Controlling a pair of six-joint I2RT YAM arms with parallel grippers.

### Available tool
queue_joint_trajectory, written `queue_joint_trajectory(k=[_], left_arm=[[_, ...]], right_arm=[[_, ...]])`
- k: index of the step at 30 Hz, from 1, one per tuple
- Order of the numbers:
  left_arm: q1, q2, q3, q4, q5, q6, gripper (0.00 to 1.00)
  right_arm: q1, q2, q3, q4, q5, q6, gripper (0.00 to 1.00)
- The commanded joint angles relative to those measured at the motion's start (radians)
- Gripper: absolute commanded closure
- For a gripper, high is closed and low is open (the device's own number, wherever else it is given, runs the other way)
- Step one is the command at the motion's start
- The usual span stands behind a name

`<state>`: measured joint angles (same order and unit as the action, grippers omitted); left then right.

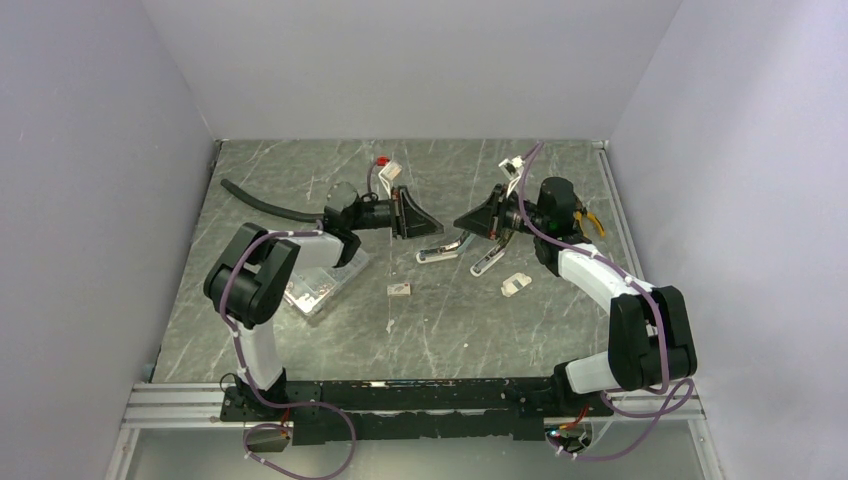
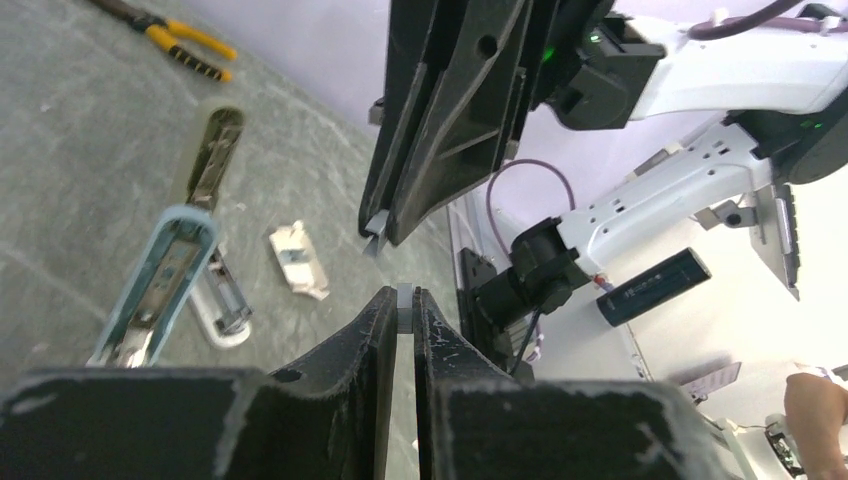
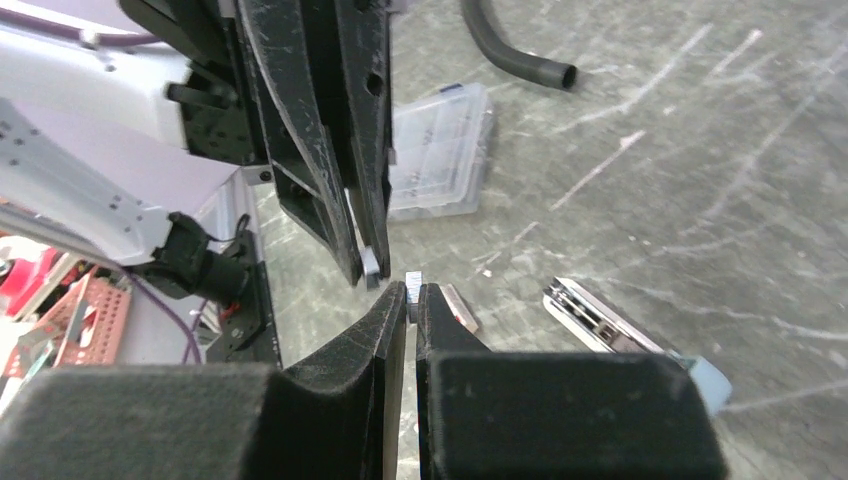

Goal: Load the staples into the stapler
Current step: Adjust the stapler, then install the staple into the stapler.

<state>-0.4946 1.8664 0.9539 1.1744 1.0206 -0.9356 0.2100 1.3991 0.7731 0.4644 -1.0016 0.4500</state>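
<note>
- Above the middle of the scratched dark grey tabletop [image 1: 480, 340], the left gripper [image 1: 436, 228] and the right gripper [image 1: 460, 222] point at each other tip to tip, near but apart.
- The left gripper's black fingers stand almost together and pinch a small grey piece [image 2: 404, 297] at their very tips. It may be a short strip of staples, but it is too small to be sure.
- The right gripper's jaws are just as narrow and nip a second small grey piece [image 3: 413, 282] at the tips.
- Two staplers lie side by side on the table just nearer the arm bases than the fingertips, both hinged open. One is a light-blue-and-white stapler [image 2: 165, 270] and the other a darker metallic stapler [image 2: 213, 150].
- The tiny white cardboard staple box [image 1: 515, 285] lies on the table to the right of the staplers, near the right forearm, and no gripper touches it. In the left wrist view it looks open, with something grey inside.
- A second small whitish cardboard piece [image 1: 400, 290] lies on the table left of the staplers, apart from them.
- A clear plastic compartment case [image 1: 322, 285] sits beside the left arm's elbow.
- A black rubber hose [image 1: 270, 207] curves across the table behind the left arm.
- Yellow-handled pliers [image 2: 190, 40] lie beyond the right wrist, towards the right wall.
</note>
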Motion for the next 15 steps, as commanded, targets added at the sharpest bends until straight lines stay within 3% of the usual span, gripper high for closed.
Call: queue_joint_trajectory(k=[1, 3, 7, 9, 15], left_arm=[[0.065, -0.081, -0.013, -0.200, 0.029, 0.170, 0.84], [0.087, -0.116, -0.017, -0.396, 0.012, 0.296, 0.84], [0.102, -0.175, 0.041, -0.973, -0.022, 0.624, 0.83], [0.108, -0.196, 0.083, -1.183, -0.062, 0.784, 0.84], [0.151, -0.266, 0.088, -1.449, -0.146, 1.044, 0.85]], right_arm=[[0.011, -0.006, 0.041, -0.087, 0.090, -0.074, 1.00], [0.030, 0.006, 0.057, -0.130, 0.118, -0.101, 1.00], [0.074, 0.042, 0.096, -0.207, 0.184, -0.145, 1.00], [0.094, 0.072, 0.121, -0.237, 0.208, -0.152, 1.00], [0.171, 0.191, 0.219, -0.370, 0.321, -0.177, 1.00]])
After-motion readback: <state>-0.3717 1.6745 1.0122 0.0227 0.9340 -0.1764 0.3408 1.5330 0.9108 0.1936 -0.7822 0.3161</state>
